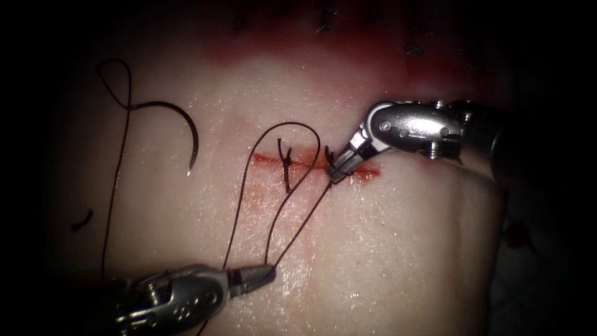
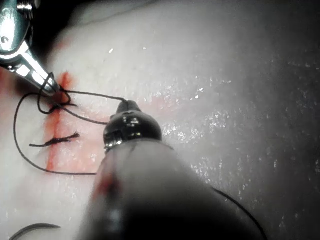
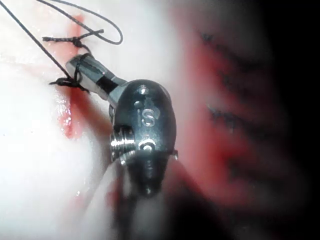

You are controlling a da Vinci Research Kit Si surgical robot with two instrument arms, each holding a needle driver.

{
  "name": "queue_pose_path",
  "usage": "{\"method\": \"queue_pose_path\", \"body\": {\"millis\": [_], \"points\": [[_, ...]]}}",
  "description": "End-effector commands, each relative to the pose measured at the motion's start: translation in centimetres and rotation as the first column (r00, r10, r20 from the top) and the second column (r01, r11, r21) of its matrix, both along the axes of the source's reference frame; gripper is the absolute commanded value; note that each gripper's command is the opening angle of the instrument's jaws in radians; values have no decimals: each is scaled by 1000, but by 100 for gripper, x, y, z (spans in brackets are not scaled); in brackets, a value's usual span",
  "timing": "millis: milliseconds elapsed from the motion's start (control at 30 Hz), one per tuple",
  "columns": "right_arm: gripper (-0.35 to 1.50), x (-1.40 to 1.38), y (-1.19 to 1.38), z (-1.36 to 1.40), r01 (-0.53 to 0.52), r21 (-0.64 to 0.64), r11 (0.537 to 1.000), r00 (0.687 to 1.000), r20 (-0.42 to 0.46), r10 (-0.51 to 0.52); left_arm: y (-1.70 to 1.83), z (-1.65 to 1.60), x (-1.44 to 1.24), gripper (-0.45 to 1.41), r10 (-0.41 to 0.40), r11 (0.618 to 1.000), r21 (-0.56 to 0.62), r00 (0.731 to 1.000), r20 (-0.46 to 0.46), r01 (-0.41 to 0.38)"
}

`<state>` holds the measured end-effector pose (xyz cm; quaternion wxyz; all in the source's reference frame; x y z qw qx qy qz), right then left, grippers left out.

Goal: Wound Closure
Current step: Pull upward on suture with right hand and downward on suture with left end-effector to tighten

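L tool (image 1: 264, 272) pinching thread (image 1: 245, 186); R tool (image 1: 336, 171) clamped on thread at cut (image 1: 311, 163); needle (image 1: 180, 127) free on tissue (image 1: 385, 249), left.

The left tool (image 1: 264, 274) closes on the thread (image 1: 292, 236), yet its own shaft (image 2: 150, 200) hides those jaws up close. The right tool's (image 1: 339, 169) tips sit buried in thread at the cut (image 1: 311, 165); I can't tell their grip.

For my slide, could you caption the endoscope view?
Left tool holds thread below the cut, right tool at the cut; needle lies free.
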<state>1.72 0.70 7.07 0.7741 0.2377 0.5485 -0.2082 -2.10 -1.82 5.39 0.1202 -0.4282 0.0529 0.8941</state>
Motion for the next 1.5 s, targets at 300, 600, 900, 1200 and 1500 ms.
{"method": "queue_pose_path", "body": {"millis": [300, 600, 900, 1200, 1500], "points": [[-35, 3, 21, 19, -21, -2, 1000, 1000, 8, 21, -39, 7, 2, -35, -7, 1000, 0, 1000, -7, 7], [-35, 2, 26, 26, -31, -5, 1000, 999, 12, 31, -79, 10, 10, -35, 6, 1000, 21, 1000, -17, -5], [-35, 5, 27, 27, -42, -4, 999, 999, 10, 42, -109, 1, 11, -35, 39, 998, 52, 999, 12, -39], [-35, 9, 31, 32, -63, -10, 998, 998, 17, 64, -134, -15, 8, -35, 160, 980, 114, 986, 51, -165], [-35, 8, 40, 42, -100, -26, 995, 994, 52, 101, -167, -17, -4, -35, 297, 941, 149, 952, 71, -304]]}}
